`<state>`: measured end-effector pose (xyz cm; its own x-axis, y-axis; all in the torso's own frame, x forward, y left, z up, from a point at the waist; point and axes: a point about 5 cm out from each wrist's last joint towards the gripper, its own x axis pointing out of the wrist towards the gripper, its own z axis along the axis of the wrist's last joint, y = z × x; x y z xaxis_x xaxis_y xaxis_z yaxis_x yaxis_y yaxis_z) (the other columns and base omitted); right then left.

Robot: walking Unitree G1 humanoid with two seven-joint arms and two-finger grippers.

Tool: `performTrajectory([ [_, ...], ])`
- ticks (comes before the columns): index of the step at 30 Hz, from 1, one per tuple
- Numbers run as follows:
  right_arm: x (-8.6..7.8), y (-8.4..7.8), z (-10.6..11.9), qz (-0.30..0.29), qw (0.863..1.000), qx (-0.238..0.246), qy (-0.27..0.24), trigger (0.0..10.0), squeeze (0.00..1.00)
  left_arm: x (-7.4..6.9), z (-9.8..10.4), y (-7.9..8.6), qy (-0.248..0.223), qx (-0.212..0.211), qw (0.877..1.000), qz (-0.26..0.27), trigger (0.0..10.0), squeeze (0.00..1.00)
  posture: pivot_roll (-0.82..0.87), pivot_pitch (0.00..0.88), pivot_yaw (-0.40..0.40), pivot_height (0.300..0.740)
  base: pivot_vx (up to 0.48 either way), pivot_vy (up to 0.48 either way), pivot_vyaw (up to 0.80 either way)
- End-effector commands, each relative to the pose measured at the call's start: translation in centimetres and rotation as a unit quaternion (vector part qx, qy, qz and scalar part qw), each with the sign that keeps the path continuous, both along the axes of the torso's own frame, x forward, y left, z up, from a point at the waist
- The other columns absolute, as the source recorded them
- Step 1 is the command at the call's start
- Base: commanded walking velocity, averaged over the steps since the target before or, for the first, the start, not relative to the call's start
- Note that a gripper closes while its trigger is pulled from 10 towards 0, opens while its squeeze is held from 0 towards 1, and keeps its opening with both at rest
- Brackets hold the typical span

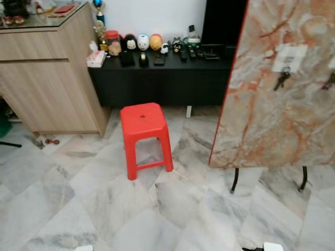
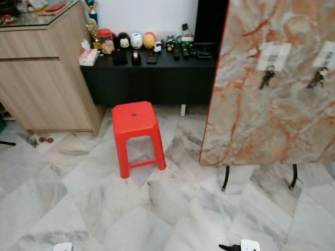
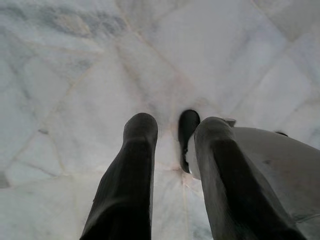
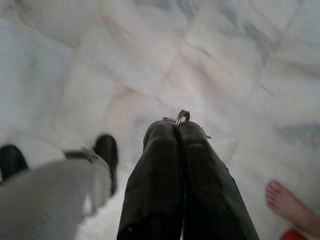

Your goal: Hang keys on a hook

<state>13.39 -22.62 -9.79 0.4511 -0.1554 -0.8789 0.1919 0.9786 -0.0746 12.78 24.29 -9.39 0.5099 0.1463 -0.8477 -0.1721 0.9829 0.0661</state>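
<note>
Keys' ring (image 4: 182,118) pokes from right gripper's (image 4: 178,131) pinched fingers.

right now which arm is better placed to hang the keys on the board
Right. The right gripper is shut on the silver key ring, and the marble-patterned board with its hooks stands on the robot's right. The left gripper holds nothing.

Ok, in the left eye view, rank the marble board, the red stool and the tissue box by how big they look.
1. Marble board, largest, though it stands nearest the camera.
2. Red stool.
3. Tissue box, smallest, and farthest back on the black cabinet.
</note>
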Motion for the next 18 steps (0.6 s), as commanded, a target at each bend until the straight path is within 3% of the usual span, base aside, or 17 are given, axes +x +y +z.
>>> performTrajectory([
  [1, 0.2, 0.2, 0.0, -0.004, 1.000, 0.001, 0.000, 10.0, 0.00, -0.2, -0.1, -0.1, 0.008, -0.004, 1.000, -0.004, 10.0, 0.00, -0.10, 0.000, -0.022, 0.740, 0.322, 0.000, 0.00],
  [12, 1.4, 2.3, 0.0, -0.002, 1.000, 0.010, -0.007, 10.0, 0.00, -0.1, -0.1, -0.2, 0.007, -0.007, 1.000, -0.008, 10.0, 0.00, -0.11, 0.000, -0.021, 0.740, 0.325, 0.000, 0.00],
  [18, 1.5, 2.2, 0.1, 0.000, 1.000, 0.008, -0.008, 10.0, 0.00, -0.1, -0.1, -0.3, 0.008, -0.007, 1.000, -0.008, 10.0, 0.00, -0.11, 0.000, -0.024, 0.740, 0.319, 0.000, 0.00],
])
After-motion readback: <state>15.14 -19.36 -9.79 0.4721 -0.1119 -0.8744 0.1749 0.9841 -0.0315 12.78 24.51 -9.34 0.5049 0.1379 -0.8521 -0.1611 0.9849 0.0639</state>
